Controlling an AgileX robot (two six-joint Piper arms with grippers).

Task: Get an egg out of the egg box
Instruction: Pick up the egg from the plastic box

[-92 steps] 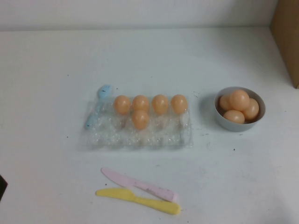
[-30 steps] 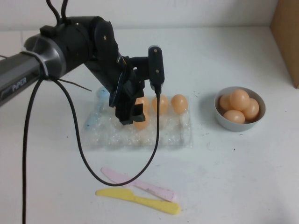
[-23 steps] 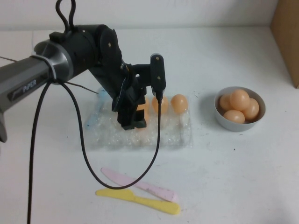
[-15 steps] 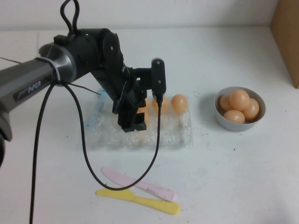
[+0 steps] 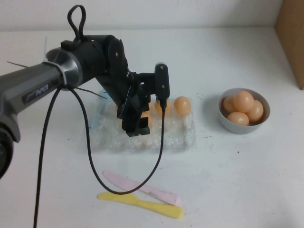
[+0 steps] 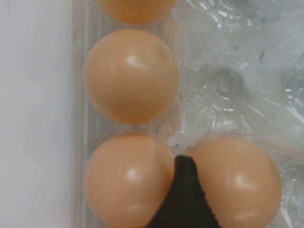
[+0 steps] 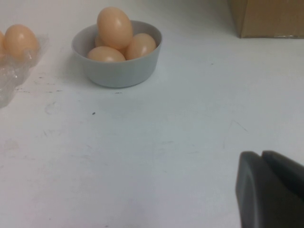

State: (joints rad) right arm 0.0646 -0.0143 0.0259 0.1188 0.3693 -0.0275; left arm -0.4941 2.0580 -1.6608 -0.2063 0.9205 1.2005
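- Nearest to the camera, a yellow knife (image 5: 140, 204) and a pink knife (image 5: 141, 188) lie on the white bench (image 5: 237, 180), apart from the work.
- The right hand (image 7: 270, 190) is parked low above bare bench, well to the side of the bowl; only a dark part of it shows at the edge of its own view, and its fingers are pressed together.
- The step in hand is the reach: the left hand (image 5: 135, 127) is down in the egg box (image 5: 175, 137), spread wide, holding nothing yet.
- In the wrist view one dark fingertip (image 6: 184, 190) stands between two eggs, touching or almost touching both.
- The egg (image 6: 235, 178), in the second row of the tray, seems to be the target; I judge this, it is not certain.
- The next move calls for closing gently on that egg alone, then lifting straight up.
- The arm hides most of the tray's eggs in the high view; one egg at the row's end (image 5: 182, 105) stays clear.
- The second fingertip is out of view.
- Further off, the grey bowl (image 5: 227, 124) holds four more eggs.
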